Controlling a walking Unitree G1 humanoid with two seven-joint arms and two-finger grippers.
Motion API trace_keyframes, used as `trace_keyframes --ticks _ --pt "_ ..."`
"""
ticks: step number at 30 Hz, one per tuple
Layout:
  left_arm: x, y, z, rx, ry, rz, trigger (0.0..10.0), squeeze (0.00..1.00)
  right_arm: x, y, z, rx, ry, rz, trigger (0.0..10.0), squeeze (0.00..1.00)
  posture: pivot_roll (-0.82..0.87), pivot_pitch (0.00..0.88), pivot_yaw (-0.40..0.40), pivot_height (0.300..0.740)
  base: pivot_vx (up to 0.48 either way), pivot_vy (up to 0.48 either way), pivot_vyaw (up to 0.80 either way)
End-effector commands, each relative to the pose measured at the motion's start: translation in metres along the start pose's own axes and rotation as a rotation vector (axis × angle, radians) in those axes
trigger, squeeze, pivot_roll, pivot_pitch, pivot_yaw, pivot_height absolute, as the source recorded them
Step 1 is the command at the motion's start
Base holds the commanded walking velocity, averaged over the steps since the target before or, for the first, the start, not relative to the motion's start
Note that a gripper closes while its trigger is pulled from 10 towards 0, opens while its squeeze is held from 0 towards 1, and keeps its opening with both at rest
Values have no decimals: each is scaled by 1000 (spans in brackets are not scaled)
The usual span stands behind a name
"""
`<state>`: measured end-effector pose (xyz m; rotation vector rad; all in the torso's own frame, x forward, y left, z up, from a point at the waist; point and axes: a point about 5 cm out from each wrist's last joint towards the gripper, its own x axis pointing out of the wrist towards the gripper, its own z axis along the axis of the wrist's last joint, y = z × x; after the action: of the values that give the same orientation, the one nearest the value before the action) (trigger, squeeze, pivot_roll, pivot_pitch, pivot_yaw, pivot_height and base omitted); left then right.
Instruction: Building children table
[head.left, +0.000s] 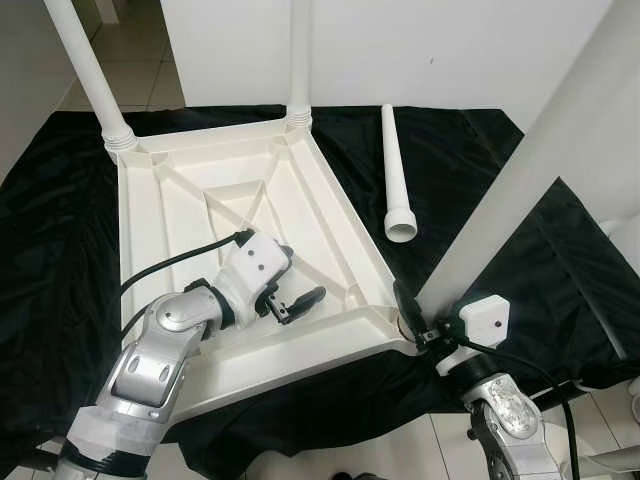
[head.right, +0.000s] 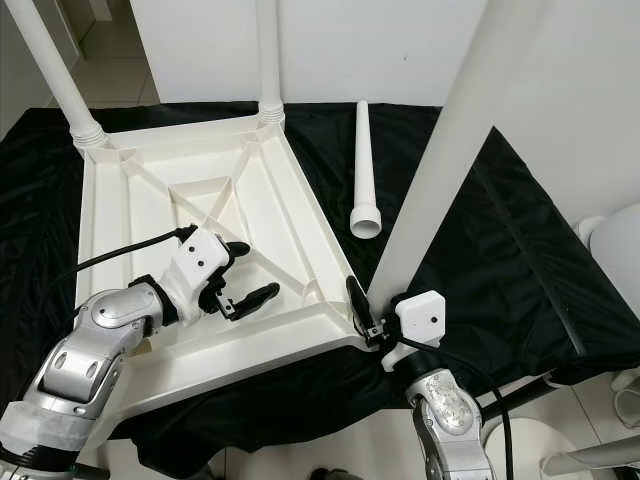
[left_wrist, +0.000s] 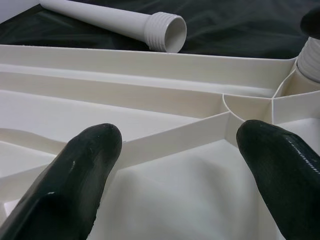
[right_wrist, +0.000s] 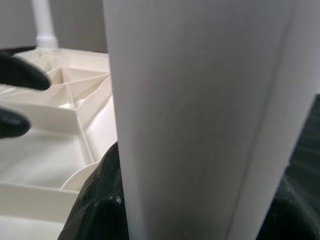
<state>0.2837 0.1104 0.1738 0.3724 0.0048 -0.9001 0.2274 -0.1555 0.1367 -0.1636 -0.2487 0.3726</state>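
Observation:
A white plastic tabletop (head.left: 170, 215) lies upside down on a black cloth, ribs facing up. Two white legs (head.left: 90, 75) stand in its far corners. A third white leg (head.left: 520, 170) rises from the near right corner, and my right gripper (head.left: 420, 322) is shut on it close to its base. My left gripper (head.left: 290, 297) hovers open just over the tabletop's near rib, its fingers (left_wrist: 85, 175) apart with nothing between them. A loose white leg (head.left: 396, 175) lies on the cloth to the right of the tabletop, threaded end toward me.
The black cloth (head.left: 560, 290) covers the work surface and drapes over its near edge. Tiled floor (head.left: 140, 60) shows beyond it at the far left, with a white wall behind. A white rounded object (head.right: 615, 250) sits at the right edge.

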Motion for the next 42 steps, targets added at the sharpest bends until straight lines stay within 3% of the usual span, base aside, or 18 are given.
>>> trace_keyframes --ticks 1,9,19,25,36,42 --pt "-1 1 2 0 -2 13 10000 0 -11 2 -24 -2 138 19 10000 0 41 141 10 740 0 0 0" --pt "-1 1 2 1 3 10 10000 0 -15 4 -29 -27 154 62 10000 0 41 156 21 740 0 0 0" --pt "0 3 4 8 4 9 10000 0 -5 8 -31 94 157 90 10000 0 41 154 29 740 0 0 0" --pt "0 4 5 14 2 8 10000 0 5 16 -30 249 174 78 10000 0 49 146 30 740 0 0 0" --pt "-1 3 4 17 7 6 10000 0 4 19 -33 309 198 65 10000 0 51 133 21 740 0 0 0" --pt "-2 1 3 16 7 2 10000 0 2 19 -43 312 281 41 10000 0 52 128 13 740 0 0 0"
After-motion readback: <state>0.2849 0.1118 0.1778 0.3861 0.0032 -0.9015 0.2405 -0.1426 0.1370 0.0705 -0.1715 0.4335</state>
